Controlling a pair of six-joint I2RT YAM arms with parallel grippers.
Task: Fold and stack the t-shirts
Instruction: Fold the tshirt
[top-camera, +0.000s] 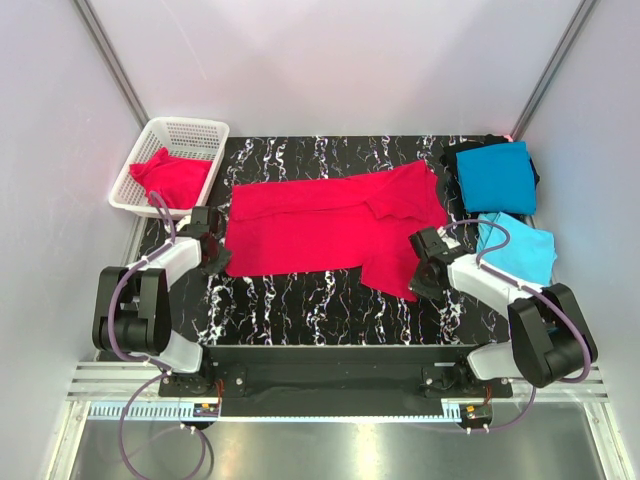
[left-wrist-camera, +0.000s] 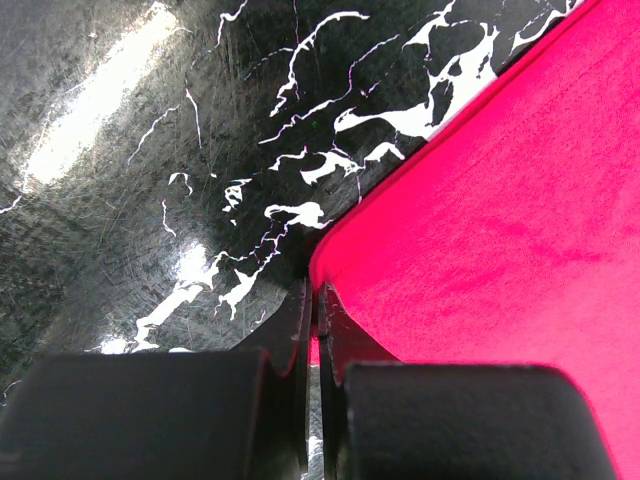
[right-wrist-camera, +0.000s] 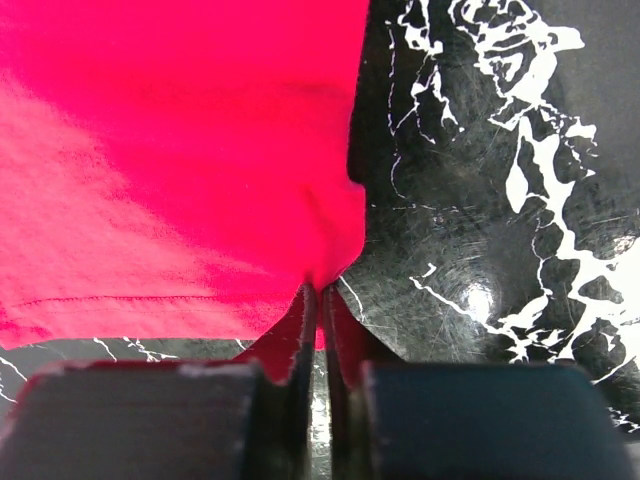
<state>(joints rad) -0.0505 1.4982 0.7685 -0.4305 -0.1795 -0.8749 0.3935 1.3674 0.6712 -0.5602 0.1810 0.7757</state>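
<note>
I have one crimson t-shirt (top-camera: 320, 225) spread wide across the middle of the black marbled table (top-camera: 300, 305). Its long side runs left to right, and at its right end a flap of cloth reaches toward the near edge.

My left gripper (top-camera: 225, 260) is down at the shirt's near-left corner. On the left wrist camera the fingertips (left-wrist-camera: 290, 330) stand almost together, with a sliver of red cloth caught between them. The corner lies flat on the tabletop just ahead of the tips.

My right gripper (top-camera: 415, 272) sits at the near-right flap. The right wrist camera shows its fingertips (right-wrist-camera: 290, 335) drawn narrow on a small peak of the red cloth, which puckers upward where the jaws meet. The hem stitching runs off to the left, and bare table lies to the right.

A white mesh basket (top-camera: 200, 130) stands at the far left with a second red t-shirt (top-camera: 172, 178) crumpled inside. At the far right lies a folded teal-blue t-shirt (top-camera: 497, 176). Just near of it a folded sky-blue t-shirt (top-camera: 525, 252) rests beside the right arm.
</note>
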